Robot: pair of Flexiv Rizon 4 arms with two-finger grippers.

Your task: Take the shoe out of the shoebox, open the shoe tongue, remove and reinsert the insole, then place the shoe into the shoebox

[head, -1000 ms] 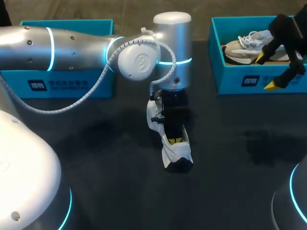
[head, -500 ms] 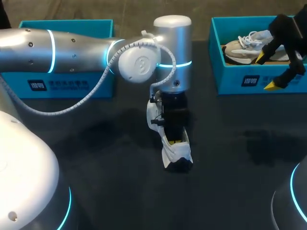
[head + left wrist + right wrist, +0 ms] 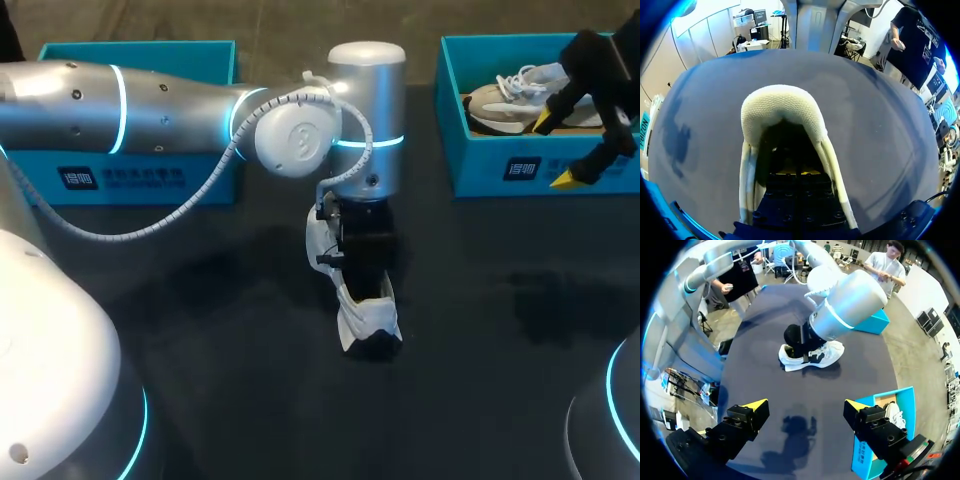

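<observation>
The white shoe [image 3: 370, 318] sits out of its box near the middle of the dark tabletop [image 3: 200, 300]. The left gripper [image 3: 364, 285] is thrust down into its opening. A second ago a yellow tip showed in that opening; now it is hidden, the gripper has sunk a touch deeper, and the silver wrist above has drifted slightly toward 3 o'clock. The shoe itself has not shifted. From the left wrist view the padded collar curves just ahead of the gripper, which is clenched in there.

At 2 o'clock from the shoe, the right gripper [image 3: 556, 150] hangs released, unmoved, over the right shoebox [image 3: 500, 170], which holds a second shoe [image 3: 500, 100]. The left shoebox [image 3: 150, 175] stands at 10 o'clock.
</observation>
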